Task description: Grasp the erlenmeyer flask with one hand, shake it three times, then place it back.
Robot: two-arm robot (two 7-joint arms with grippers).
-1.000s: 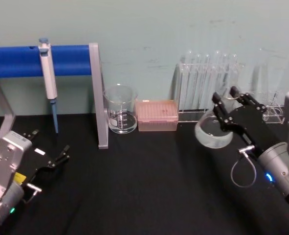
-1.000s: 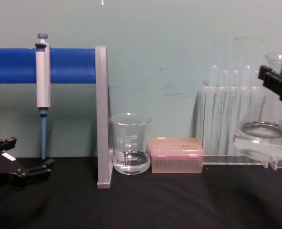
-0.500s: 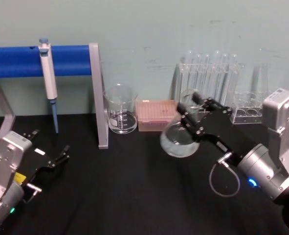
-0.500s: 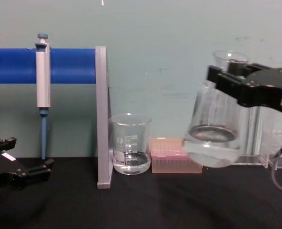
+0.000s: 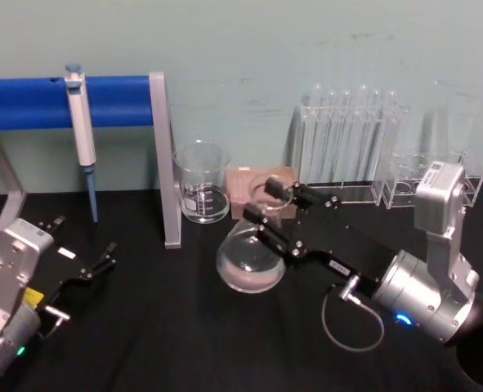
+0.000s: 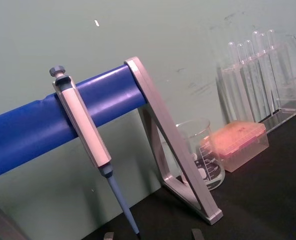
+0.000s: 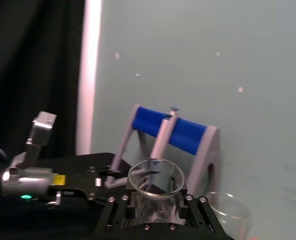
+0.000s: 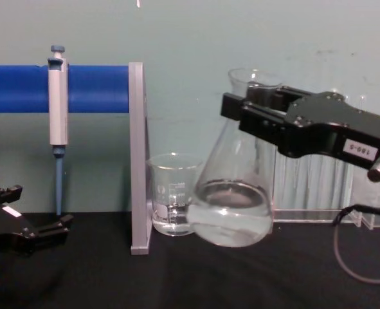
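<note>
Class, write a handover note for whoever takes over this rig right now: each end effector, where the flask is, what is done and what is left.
Right end effector: shut on the neck of the erlenmeyer flask. The flask is tilted, holds a little clear liquid and appears to be off the table. It is in front of the pink box, near the beaker.
Left end effector: open, parked low on the robot's left, apart from the glassware.
Done: flask grasped and lifted.
Left: the shake count cannot be told from this moment. Complete three shakes, then place the flask back upright.
</note>
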